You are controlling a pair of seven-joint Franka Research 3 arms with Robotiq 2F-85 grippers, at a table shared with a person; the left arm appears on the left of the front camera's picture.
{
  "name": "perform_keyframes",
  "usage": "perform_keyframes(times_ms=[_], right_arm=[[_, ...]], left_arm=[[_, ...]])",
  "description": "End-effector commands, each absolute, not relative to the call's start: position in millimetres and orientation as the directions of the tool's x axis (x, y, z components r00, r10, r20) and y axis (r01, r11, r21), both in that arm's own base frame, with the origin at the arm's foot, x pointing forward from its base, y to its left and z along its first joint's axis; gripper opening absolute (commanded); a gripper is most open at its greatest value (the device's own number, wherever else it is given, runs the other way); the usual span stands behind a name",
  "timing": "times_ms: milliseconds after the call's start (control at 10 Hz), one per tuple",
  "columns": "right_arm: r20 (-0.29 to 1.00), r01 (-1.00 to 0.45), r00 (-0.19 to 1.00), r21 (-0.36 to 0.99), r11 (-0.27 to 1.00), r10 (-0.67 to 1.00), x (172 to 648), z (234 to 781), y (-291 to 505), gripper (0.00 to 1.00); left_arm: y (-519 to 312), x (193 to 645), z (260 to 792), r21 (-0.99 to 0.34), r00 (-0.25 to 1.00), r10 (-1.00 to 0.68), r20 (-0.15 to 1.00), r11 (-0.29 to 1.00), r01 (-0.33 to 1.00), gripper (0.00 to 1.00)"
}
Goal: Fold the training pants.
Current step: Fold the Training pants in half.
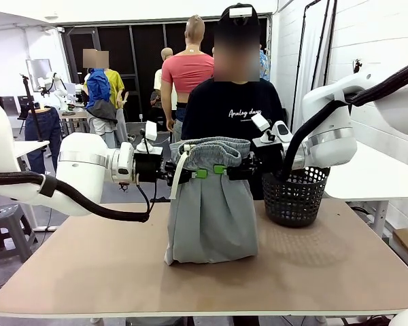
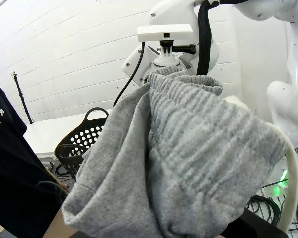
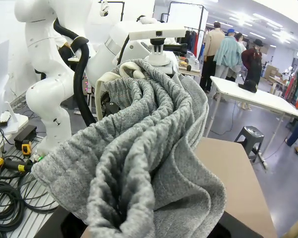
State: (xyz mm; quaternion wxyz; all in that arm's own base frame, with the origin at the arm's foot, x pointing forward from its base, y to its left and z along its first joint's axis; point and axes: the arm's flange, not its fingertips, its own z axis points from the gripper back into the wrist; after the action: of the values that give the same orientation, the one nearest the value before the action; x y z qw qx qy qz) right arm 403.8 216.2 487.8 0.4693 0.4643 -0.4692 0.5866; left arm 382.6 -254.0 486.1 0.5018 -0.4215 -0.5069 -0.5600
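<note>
Counter (image 1: 88, 272): we see its bare brown top across the lower part of the front view, nearest to us, with open space left and right of the garment.

Training pants (image 1: 211, 210): they hang at centre frame, already doubled, their lower fold resting on the counter and their gathered waistband uppermost. The long axis runs straight up and down. In both wrist views the grey jersey bunches right in front of the lens.

Drawstring (image 1: 178, 170): a white cord droops down the left edge of the cloth.

Left hand (image 1: 197, 173): it comes in from the left of the frame and is clenched on the waistband's left part, green pads pressed to the fabric.

Right hand (image 1: 226, 170): it comes in from the right and grasps the waistband's right part, just beside the other hand.

Deciding relation: the cloth hangs directly below both hands, which sit level with each other and equally near to it, so we judge that the next fold calls for laying the waistband down along the counter, towards or away from us, with both arms moving together.

Basket (image 1: 296, 193): black mesh, on the counter just right of the pants and close under the right arm; we judge it the nearest thing in the way of a sideways sweep.

Person (image 1: 232, 109): in a black top, standing at the far edge directly behind the pants, hands hidden by the cloth.
</note>
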Motion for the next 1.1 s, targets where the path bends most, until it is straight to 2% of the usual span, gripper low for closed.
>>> perform_keyframes(times_ms=[0, 1000], right_arm=[[0.987, -0.988, -0.120, -0.109, -0.113, 0.103, 400.4, 487.2, 215.3, 0.00], [0.987, -0.988, -0.120, -0.109, -0.113, 0.103, 400.4, 487.2, 215.3, 0.00]], left_arm=[[-254.3, 381.5, 489.4, 0.154, -0.149, -0.140, 0.979, 0.025, 0.988, 0.00], [-254.3, 381.5, 489.4, 0.154, -0.149, -0.140, 0.979, 0.025, 0.988, 0.00]])
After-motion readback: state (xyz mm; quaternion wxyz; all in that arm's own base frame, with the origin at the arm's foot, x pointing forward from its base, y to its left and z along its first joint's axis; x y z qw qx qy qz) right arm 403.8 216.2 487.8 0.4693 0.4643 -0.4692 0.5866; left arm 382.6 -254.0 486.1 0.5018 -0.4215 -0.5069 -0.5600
